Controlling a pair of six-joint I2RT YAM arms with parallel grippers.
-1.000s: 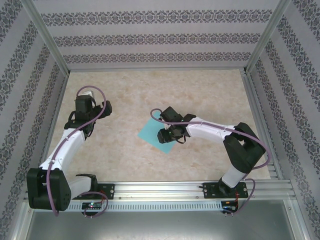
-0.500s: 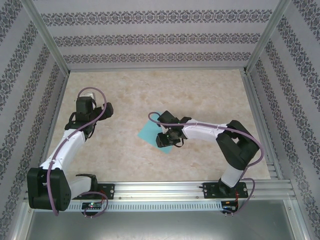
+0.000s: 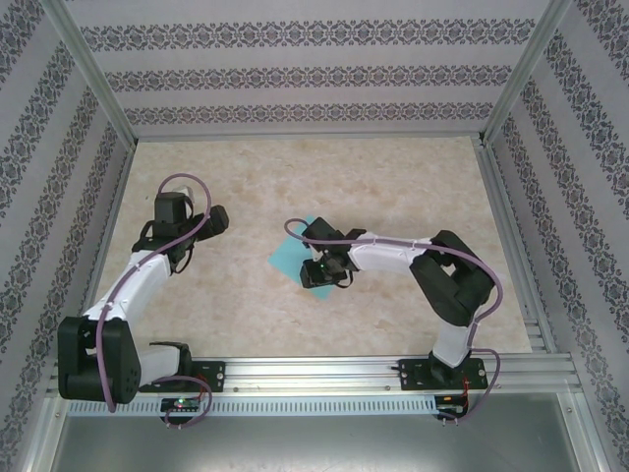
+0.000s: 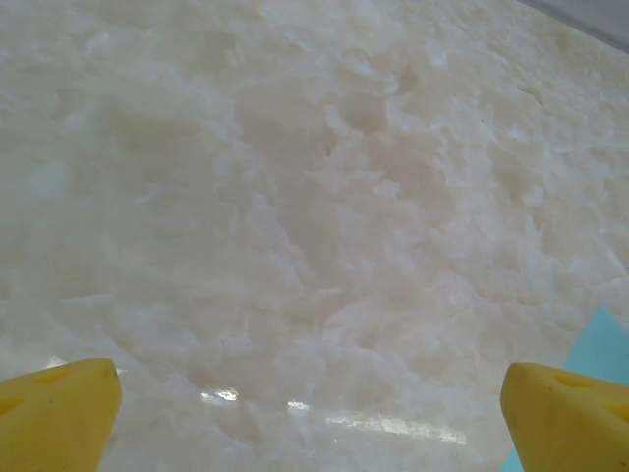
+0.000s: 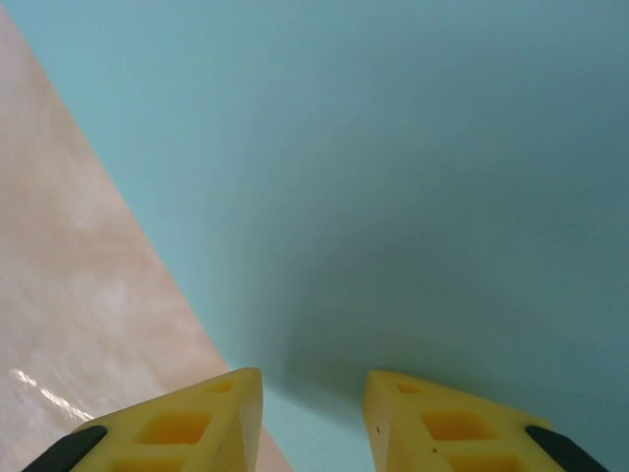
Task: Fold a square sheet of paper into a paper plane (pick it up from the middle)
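Right gripper (image 5: 313, 382): has swung in over the square sheet of paper (image 5: 413, 167), near its front-left edge. Fingers have narrowed to a slim gap, with nothing visibly pinched.
Square sheet of paper: flat on the table (image 4: 295, 197), unfolded, shifted slightly to the back left.
Left gripper (image 4: 310, 385): beyond and left of the sheet. Spread wide, empty, edged slightly toward it.
Task bearing: pickup looks imminent. No fold begun.
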